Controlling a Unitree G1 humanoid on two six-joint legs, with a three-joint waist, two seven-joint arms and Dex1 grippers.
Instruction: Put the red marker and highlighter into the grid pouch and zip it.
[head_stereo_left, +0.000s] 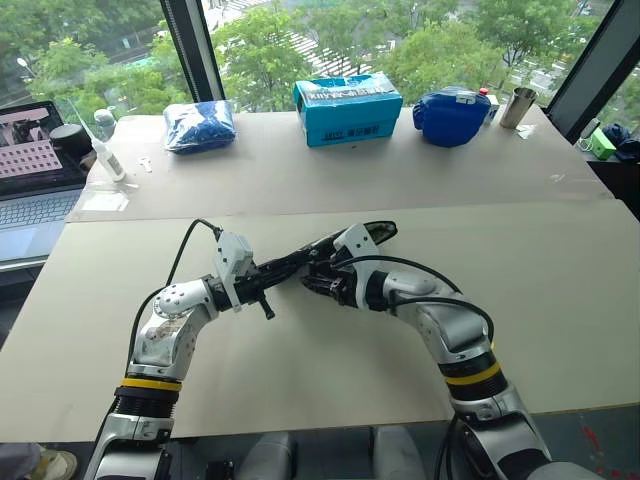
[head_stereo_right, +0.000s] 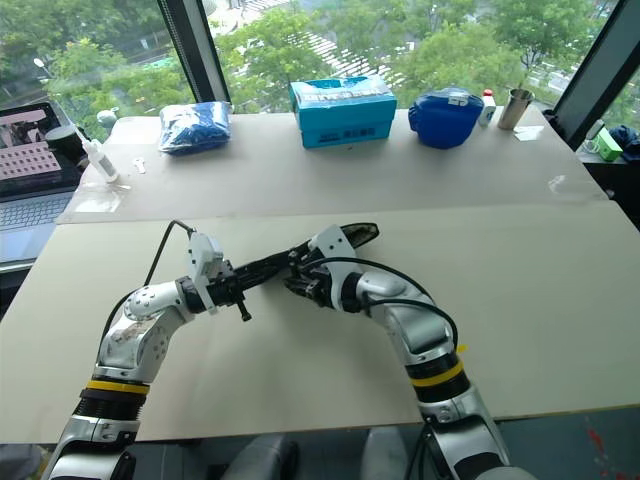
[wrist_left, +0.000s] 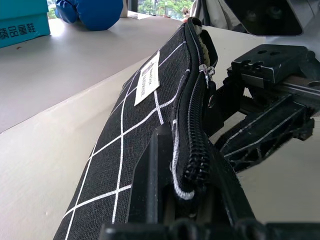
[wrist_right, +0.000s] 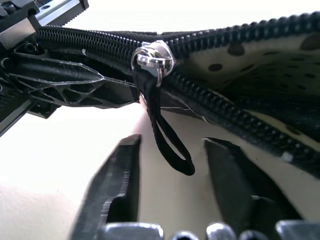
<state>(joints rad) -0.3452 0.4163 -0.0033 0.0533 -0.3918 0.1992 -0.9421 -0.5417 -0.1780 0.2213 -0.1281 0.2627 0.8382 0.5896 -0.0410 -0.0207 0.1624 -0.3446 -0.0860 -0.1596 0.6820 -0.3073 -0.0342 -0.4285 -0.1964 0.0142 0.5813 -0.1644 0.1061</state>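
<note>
Now the job is the zip. The left gripper (head_stereo_left: 262, 292) is clamped shut on one end of the grid pouch (wrist_left: 145, 120), holding it edge-up above the table (head_stereo_left: 560, 300), zipper side on top. The right gripper (wrist_right: 170, 190) sits at the zipper with its fingers apart, one either side of the long black pull loop (wrist_right: 167, 145) that hangs from the silver slider (wrist_right: 152, 59); nothing is pinched yet.

Beyond the slider the teeth still gape, showing a pale dotted lining, so most of the zip appears to be undone. The red marker and the highlighter are presumably inside the pouch, though the opening is too narrow in these views to confirm that.

To do this well, the right fingers should close squarely on the loop, fairly high up near the slider, so that the pull does not just swing or slip out. The draw should then run straight along the line of teeth, toward the open end, without lifting or twisting away from the pouch. The left grip has to stay firm and act as the anchor; if it gives, the fabric will bunch and the slider will jam. Keeping the pouch taut between the two hands matters more than speed. A pen end poking into the teeth would also stall the slider.
</note>
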